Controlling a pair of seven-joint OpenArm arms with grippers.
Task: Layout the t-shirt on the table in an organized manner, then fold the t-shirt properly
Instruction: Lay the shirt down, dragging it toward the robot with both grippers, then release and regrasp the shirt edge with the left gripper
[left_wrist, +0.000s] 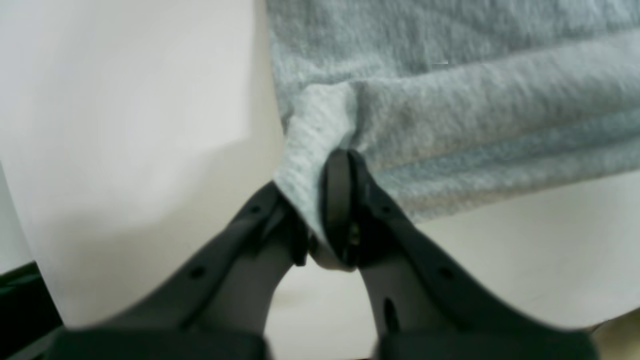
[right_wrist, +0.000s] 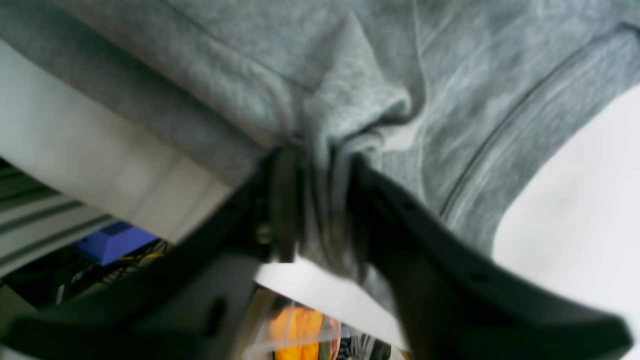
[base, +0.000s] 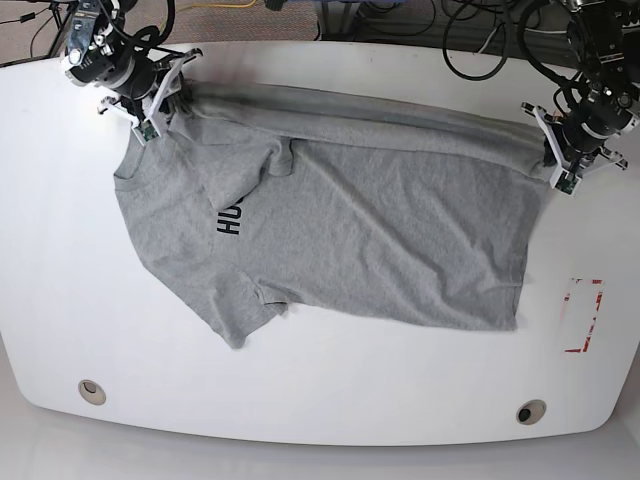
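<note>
The heather-grey t-shirt lies spread across the white table, collar to the left, hem to the right, with dark lettering near the collar. Its far edge is folded over along the back. My left gripper is shut on the shirt's far hem corner; the left wrist view shows cloth pinched between its fingers. My right gripper is partly open at the shoulder end; the right wrist view shows bunched fabric between its fingers.
A red tape rectangle lies at the right of the table. Two round grommets sit near the front edge. Cables run behind the table's far edge.
</note>
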